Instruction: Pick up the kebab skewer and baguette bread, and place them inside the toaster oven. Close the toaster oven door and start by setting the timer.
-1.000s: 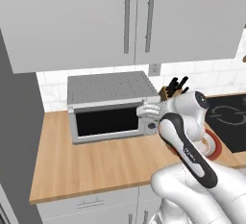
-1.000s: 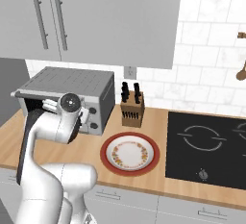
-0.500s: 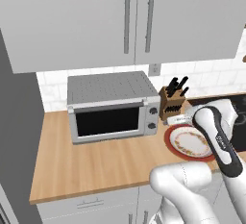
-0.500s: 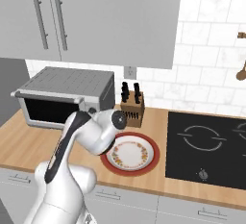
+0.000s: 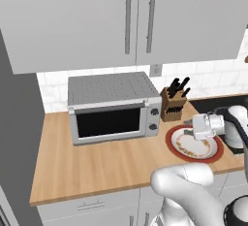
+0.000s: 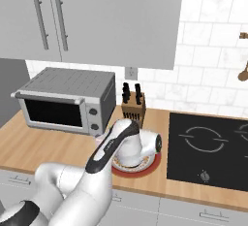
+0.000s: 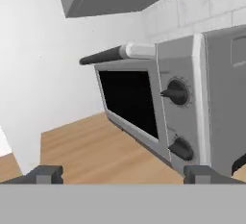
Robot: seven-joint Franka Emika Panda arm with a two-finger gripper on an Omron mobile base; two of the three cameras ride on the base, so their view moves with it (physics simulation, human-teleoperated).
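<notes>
Hiding plate [image 6: 151,168]: white arm [image 6: 114,142]

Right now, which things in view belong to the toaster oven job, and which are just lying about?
Job:
toaster oven
toaster oven door, shut
two knobs
claw, open

Lying about:
plate
knife block
stovetop
wall cabinets

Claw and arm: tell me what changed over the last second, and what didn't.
The arm swung its claw away from the toaster oven front, rightward to above the red-rimmed plate, jaws wide open throughout and nothing taken or released. The toaster oven door stayed shut; the knife block and plate kept their places.
</notes>
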